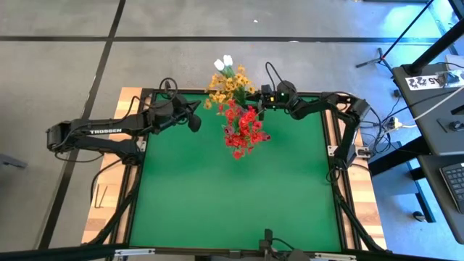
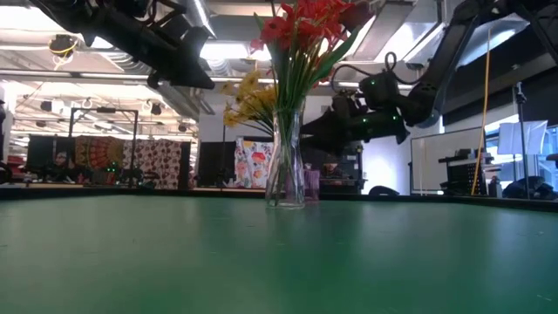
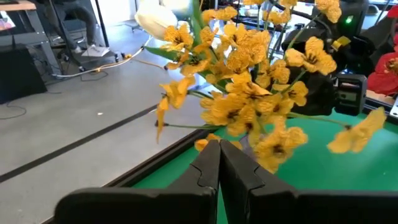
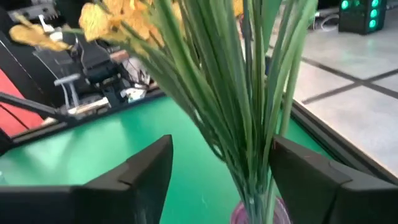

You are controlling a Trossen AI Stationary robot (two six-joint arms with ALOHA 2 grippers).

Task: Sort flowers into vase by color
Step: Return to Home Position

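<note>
Red flowers [image 1: 243, 130] stand in a clear glass vase [image 2: 285, 179] near the table's far edge. Just behind them, yellow-orange flowers [image 1: 226, 85] and white tulip buds [image 1: 223, 63] stand in a pinkish vase [image 2: 312, 185]. My right gripper [image 1: 255, 96] is open. In the right wrist view its fingers [image 4: 221, 149] stand on either side of the green stems [image 4: 236, 93], above the pinkish rim [image 4: 245, 214], and I see no touch. My left gripper [image 1: 194, 122] is shut and hovers just left of the yellow blooms [image 3: 255, 81], touching nothing. No dark pink buds show.
The green table [image 1: 232, 196] lies bare in front of the vases, toward the near edge. A black frame [image 1: 138, 181] runs around it. Both arms reach in along the far edge, one on each side of the vases. Desks and cables [image 1: 435, 109] stand off the table to the right.
</note>
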